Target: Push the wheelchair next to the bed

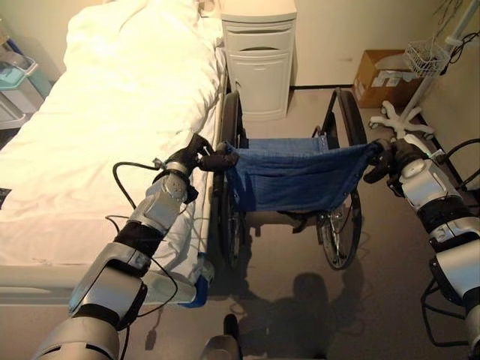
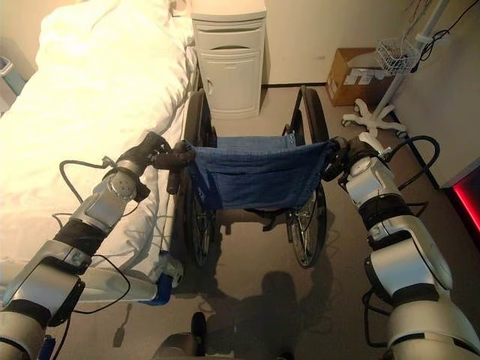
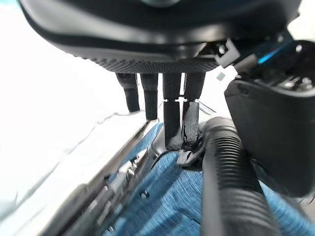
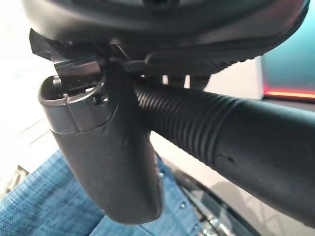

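Observation:
The wheelchair (image 1: 296, 176), with a blue cloth back and large wheels, stands close along the right side of the white bed (image 1: 112, 112), facing away from me. My left hand (image 1: 193, 154) is opening around its left push handle (image 3: 226, 177), which runs between the fingers (image 3: 172, 123) and the thumb. At the other side, my right hand (image 1: 390, 157) is opening around the ribbed right push handle (image 4: 236, 132), with the thumb (image 4: 113, 162) across it.
A white bedside cabinet (image 1: 259, 60) stands straight ahead of the wheelchair. At the back right are a cardboard box (image 1: 382, 75) and a wheeled pole stand (image 1: 401, 116) with a wire basket (image 1: 426, 56). Open floor lies right of the chair.

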Tool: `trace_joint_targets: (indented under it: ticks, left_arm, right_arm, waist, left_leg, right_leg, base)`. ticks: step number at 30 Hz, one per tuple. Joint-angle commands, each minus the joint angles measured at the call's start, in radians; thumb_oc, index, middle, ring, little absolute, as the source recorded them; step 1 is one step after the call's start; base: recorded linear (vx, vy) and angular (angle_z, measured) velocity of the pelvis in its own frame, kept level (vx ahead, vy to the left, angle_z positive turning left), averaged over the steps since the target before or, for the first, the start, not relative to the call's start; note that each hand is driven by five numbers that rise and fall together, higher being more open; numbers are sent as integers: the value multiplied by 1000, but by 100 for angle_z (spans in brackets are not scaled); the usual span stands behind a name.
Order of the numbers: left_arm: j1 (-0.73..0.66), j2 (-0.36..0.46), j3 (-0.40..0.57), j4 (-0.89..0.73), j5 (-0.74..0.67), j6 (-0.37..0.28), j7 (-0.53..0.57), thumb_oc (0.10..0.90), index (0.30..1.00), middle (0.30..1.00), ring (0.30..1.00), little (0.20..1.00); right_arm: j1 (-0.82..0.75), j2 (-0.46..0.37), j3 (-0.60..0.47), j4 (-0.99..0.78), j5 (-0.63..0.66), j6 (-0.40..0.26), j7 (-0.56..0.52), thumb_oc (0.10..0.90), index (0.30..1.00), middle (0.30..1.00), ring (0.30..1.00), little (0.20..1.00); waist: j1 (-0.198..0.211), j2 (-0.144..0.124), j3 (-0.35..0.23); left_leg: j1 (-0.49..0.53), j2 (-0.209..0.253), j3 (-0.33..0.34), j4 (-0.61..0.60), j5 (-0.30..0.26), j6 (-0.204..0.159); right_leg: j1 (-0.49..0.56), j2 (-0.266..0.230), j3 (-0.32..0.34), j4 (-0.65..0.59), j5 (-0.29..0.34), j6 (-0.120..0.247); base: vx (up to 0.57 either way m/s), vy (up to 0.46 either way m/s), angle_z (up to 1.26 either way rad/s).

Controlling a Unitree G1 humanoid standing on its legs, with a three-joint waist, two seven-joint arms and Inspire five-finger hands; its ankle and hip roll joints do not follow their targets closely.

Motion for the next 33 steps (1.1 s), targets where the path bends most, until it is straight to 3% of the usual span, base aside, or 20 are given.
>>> trace_joint_targets:
  ticks: [1,6,10,14,21,27,32,33]
  left_arm:
    - [131,-10,-124,52,29,55,-115,800,900,900,900,900]
    - [215,27,-62,-21,-59,44,-159,800,900,900,900,900]
    - [259,55,-9,-67,-172,39,-181,800,900,900,900,900]
    - [302,80,74,-103,-382,15,-191,800,900,900,900,900]
    - [394,80,186,-126,-661,-72,-246,800,900,900,900,900]
    - [442,75,252,-114,-858,-140,-290,800,900,900,900,900]
    - [440,84,273,-75,-919,-169,-292,800,900,900,900,900]
    - [442,84,283,-53,-940,-174,-299,800,900,900,900,900]
  right_arm:
    - [-60,58,53,-144,17,-120,77,800,900,900,900,900]
    - [-92,-8,38,-175,97,-60,106,800,900,900,900,900]
    - [-104,-43,33,-198,148,-52,84,800,900,900,900,900]
    - [-117,-80,3,-264,256,-45,47,800,900,900,900,900]
    - [-124,-153,-41,-306,413,-97,6,800,900,900,900,900]
    - [-100,-224,-80,-294,598,-149,-14,800,900,900,900,900]
    - [-73,-260,-115,-277,735,-187,8,800,900,900,900,900]
    - [-57,-269,-133,-276,810,-200,13,800,900,900,900,900]
  waist:
    - [82,-33,77]
    - [87,-26,54]
    - [88,-22,41]
    - [84,-20,24]
    - [76,-23,0]
    - [60,-31,-21]
    - [48,-39,-37]
    - [43,-42,-43]
  left_leg:
    - [-3,-40,0,-19,-41,35]
    - [32,-37,-7,-31,-43,33]
    - [51,-35,-13,-37,-41,28]
    - [68,-36,-16,-45,-42,25]
    - [91,-38,-18,-51,-51,25]
    - [116,-41,-10,-65,-48,19]
    - [128,-42,-6,-77,-44,15]
    - [132,-42,-5,-82,-44,13]
  right_leg:
    - [7,-41,-36,101,85,-36]
    - [19,-31,-40,118,61,-44]
    - [28,-22,-39,113,50,-48]
    - [32,-15,-35,116,45,-51]
    - [30,-8,-28,128,34,-54]
    - [19,-7,-14,142,67,-45]
    - [18,-1,-9,133,84,-41]
    - [18,1,-9,128,87,-40]
  base:
    - [8,-54,0]
    - [22,-34,-2]
    - [12,-16,-3]
    - [0,0,0]
    - [0,0,0]
    - [3,-15,-4]
    - [1,-6,-1]
    - [0,0,0]
